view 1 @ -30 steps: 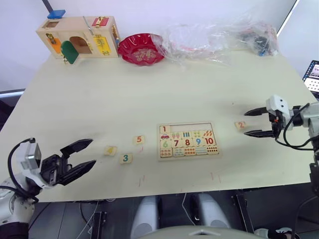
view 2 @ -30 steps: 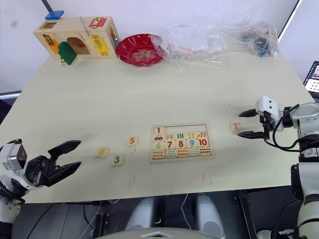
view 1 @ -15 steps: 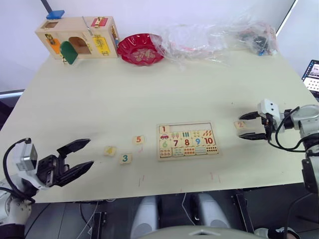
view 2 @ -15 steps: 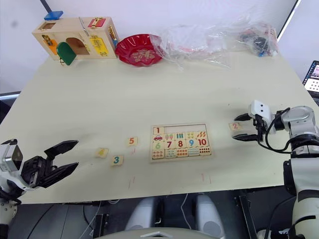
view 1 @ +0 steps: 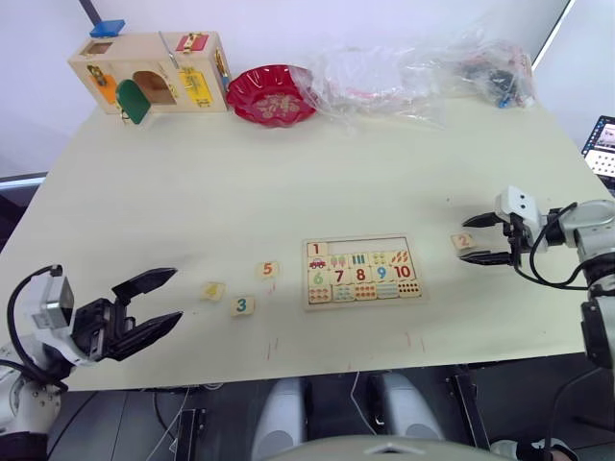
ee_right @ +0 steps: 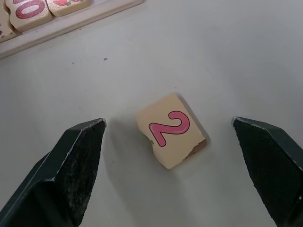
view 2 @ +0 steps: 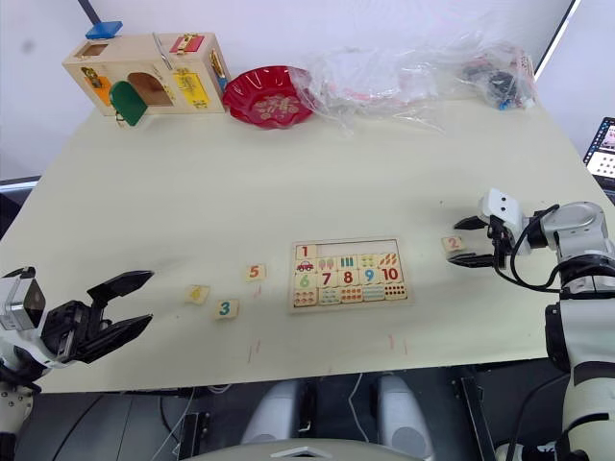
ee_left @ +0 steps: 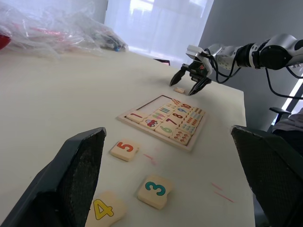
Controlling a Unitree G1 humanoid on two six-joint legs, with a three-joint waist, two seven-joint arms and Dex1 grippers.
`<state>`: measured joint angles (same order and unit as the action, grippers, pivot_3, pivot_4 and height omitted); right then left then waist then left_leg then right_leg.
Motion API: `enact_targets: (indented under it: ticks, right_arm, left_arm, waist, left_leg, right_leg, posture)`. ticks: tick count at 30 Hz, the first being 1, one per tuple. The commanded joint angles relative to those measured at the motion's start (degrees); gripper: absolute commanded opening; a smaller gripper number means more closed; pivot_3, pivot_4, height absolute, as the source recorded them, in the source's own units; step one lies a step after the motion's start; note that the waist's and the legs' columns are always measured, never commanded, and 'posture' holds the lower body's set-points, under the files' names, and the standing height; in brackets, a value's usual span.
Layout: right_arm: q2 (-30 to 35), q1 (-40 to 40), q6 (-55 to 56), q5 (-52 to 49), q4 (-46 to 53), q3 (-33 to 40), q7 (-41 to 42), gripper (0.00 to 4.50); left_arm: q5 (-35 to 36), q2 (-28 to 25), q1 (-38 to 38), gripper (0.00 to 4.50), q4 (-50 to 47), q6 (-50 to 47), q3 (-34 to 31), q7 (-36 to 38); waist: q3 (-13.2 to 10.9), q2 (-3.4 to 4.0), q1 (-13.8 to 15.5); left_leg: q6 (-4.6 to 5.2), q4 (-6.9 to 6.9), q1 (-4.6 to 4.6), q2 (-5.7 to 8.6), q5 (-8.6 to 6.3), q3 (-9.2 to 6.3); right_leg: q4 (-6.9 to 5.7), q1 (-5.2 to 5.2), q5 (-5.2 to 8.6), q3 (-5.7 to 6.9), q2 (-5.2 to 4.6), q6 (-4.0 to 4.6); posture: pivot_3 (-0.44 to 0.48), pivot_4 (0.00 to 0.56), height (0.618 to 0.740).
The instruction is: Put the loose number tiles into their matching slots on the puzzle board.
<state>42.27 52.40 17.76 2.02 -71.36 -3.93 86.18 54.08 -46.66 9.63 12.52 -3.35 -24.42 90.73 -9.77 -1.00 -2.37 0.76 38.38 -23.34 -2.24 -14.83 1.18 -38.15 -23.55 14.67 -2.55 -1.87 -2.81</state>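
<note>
On the pale table (view 1: 288,182), tile 2 (ee_right: 171,136) lies untouched between the wide-open right hand's (view 1: 488,239) fingers.

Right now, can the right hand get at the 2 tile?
Probably yes. The right hand is open, with the 2 tile lying flat on the table between its fingers, untouched, and nothing in the way.

Right end effector (ee_right: 173,177) hovering over table (ee_right: 246,56), two black fingers (ee_right: 71,170) spread wide apart. Tile 2 (ee_right: 171,129) lying flat between them, touching neither. Puzzle board (ee_right: 71,21) edge showing near, with tile 10 (ee_right: 29,10) sitting in it.
</note>
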Motion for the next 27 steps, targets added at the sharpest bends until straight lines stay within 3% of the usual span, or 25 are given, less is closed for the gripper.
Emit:
enact_targets:
  ticks: [1,2,3,6,21,22,23,25,27]
  right_arm:
    - [-0.02,0.82,-1.22,0.4,-0.58,0.45,0.61,4.48]
    - [-0.03,0.76,-1.3,0.35,-0.51,0.47,0.79,3.97]
    - [0.0,0.66,-1.07,0.39,-0.4,0.43,0.88,3.77]
    - [0.22,0.11,0.54,0.69,0.05,0.2,0.85,2.28]
    - [-0.17,-1.52,2.86,1.26,0.14,0.37,0.04,2.28]
    - [-0.18,-1.57,2.82,1.22,0.14,0.39,0.08,1.75]
    - [-0.18,-1.63,2.8,1.18,0.18,0.46,0.14,1.69]
    - [-0.13,-1.77,2.86,1.05,0.38,0.67,0.37,0.9]
    - [-0.01,-1.93,2.98,0.73,0.76,0.94,0.81,0.87]
  left_arm:
    - [0.01,-0.38,-0.11,4.5,-2.05,-1.09,-2.62,1.77]
    - [-0.01,-0.36,0.01,4.5,-2.11,-1.2,-2.85,1.77]
    - [-0.07,-0.31,0.16,4.5,-2.15,-1.23,-3.0,1.77]
    - [-0.5,0.1,0.36,4.5,-1.99,-1.0,-3.16,1.77]
    - [-1.85,1.26,-0.32,4.5,-0.99,0.07,-2.39,1.77]
    - [-1.84,1.21,-0.31,4.5,-0.83,0.19,-2.33,1.77]
    - [-1.79,1.13,-0.32,4.5,-0.59,0.36,-2.26,1.77]
    - [-1.68,0.97,-0.27,4.5,-0.2,0.7,-2.12,1.77]
    - [-1.54,0.78,-0.22,4.5,0.22,1.09,-1.93,1.77]
  waist:
    - [0.0,0.0,0.0]
    - [0.0,0.0,-0.01]
    - [0.0,0.0,-0.01]
    - [0.0,0.0,-0.01]
    - [0.0,0.0,-0.01]
    - [0.01,-0.01,-0.01]
    - [0.01,-0.01,-0.01]
    - [0.01,-0.01,-0.01]
    - [0.01,-0.01,-0.01]
  left_leg:
    - [0.0,0.0,0.0,0.0,0.0,0.0]
    - [0.0,0.0,0.01,0.01,0.0,0.0]
    - [0.0,0.0,0.0,0.01,0.0,0.01]
    - [0.0,-0.02,0.01,0.01,0.0,0.0]
    - [0.0,-0.01,0.02,0.0,0.0,0.01]
    - [0.0,-0.01,0.03,0.0,0.0,0.02]
    - [0.0,-0.01,0.03,0.0,0.0,0.02]
    - [0.0,-0.01,0.04,0.0,0.0,0.02]
    - [0.0,-0.01,0.03,0.0,0.0,0.02]
  right_leg:
    - [0.0,0.0,0.0,0.0,0.0,0.0]
    - [0.0,0.01,0.0,0.0,0.01,0.0]
    - [0.0,0.0,0.0,-0.01,0.01,0.0]
    - [0.0,0.0,0.0,0.0,0.03,0.0]
    - [-0.02,0.0,0.0,-0.01,0.02,0.0]
    - [-0.02,0.01,0.0,-0.02,0.02,0.0]
    - [-0.02,0.02,0.0,-0.02,0.02,0.0]
    - [-0.02,0.02,0.0,-0.02,0.02,0.0]
    - [-0.02,0.02,0.0,-0.02,0.02,0.0]
  posture:
    - [0.0,0.15,0.74]
    - [0.0,0.15,0.74]
    - [0.0,0.15,0.74]
    - [0.0,0.15,0.74]
    - [0.0,0.15,0.74]
    - [0.0,0.15,0.74]
    - [0.0,0.15,0.74]
    - [0.0,0.15,0.74]
    - [0.0,0.15,0.74]
